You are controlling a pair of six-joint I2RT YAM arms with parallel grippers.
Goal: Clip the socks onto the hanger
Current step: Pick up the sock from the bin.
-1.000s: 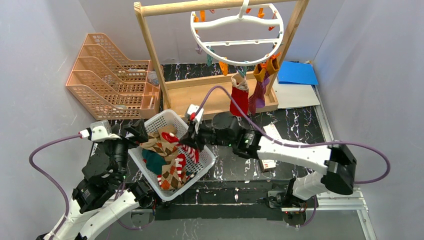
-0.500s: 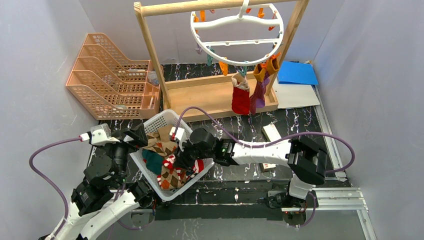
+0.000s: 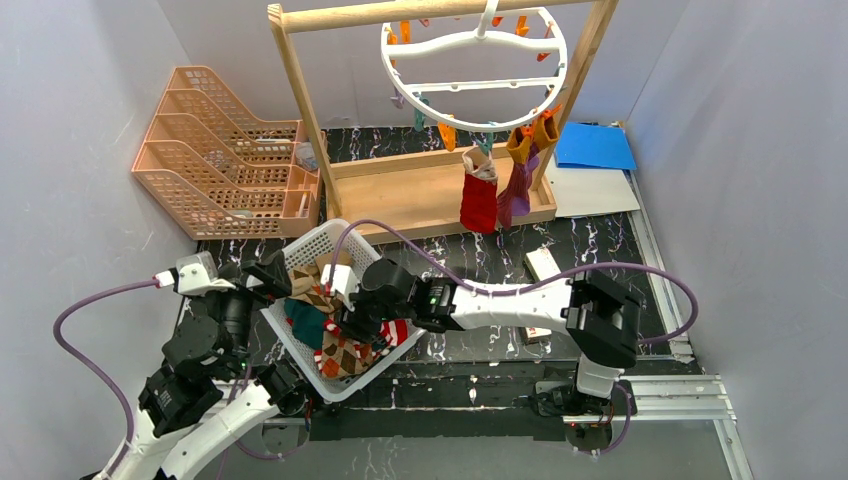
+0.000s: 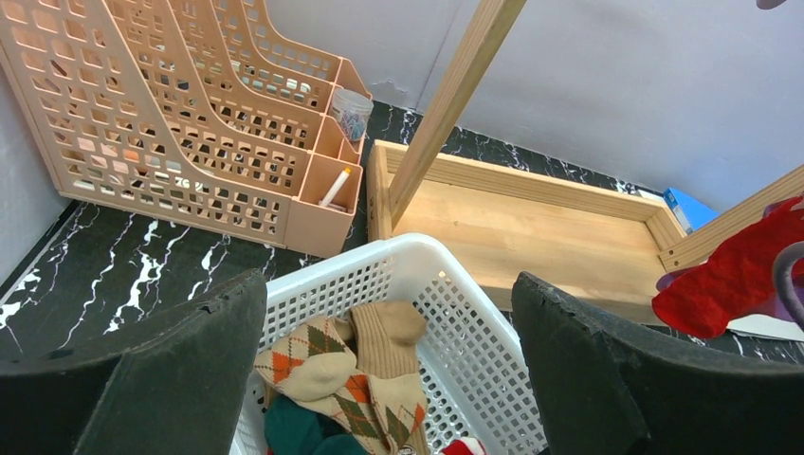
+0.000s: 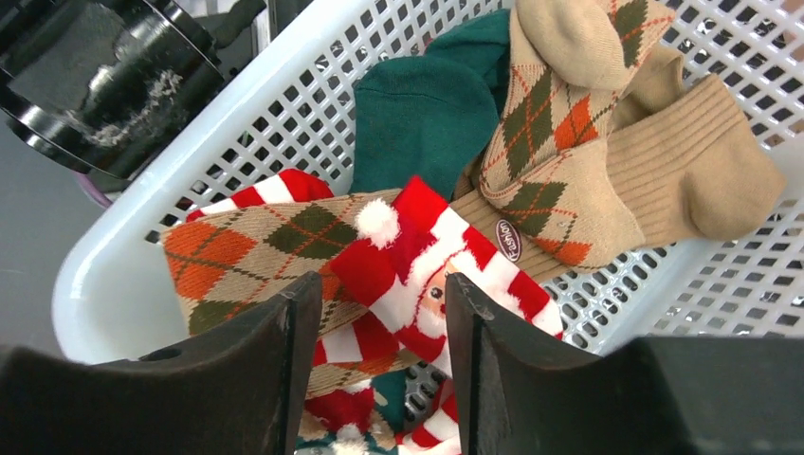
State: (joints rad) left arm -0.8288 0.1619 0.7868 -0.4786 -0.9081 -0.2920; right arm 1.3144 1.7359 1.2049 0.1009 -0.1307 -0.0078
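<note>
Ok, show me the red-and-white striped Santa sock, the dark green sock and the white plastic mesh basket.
Red-and-white striped Santa sock [image 5: 417, 261]: right wrist view, on the Santa face.
Dark green sock [image 5: 422, 114]: right wrist view, middle of its fabric.
White plastic mesh basket [image 4: 398, 248]: left wrist view, on the far rim.

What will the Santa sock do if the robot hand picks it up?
It will probably flop and dangle: the Santa sock is soft knit, draped limply over the pile. It looks light, so the right hand should lift it easily. It might tug the argyle sock along, since they overlap in the basket.
</note>
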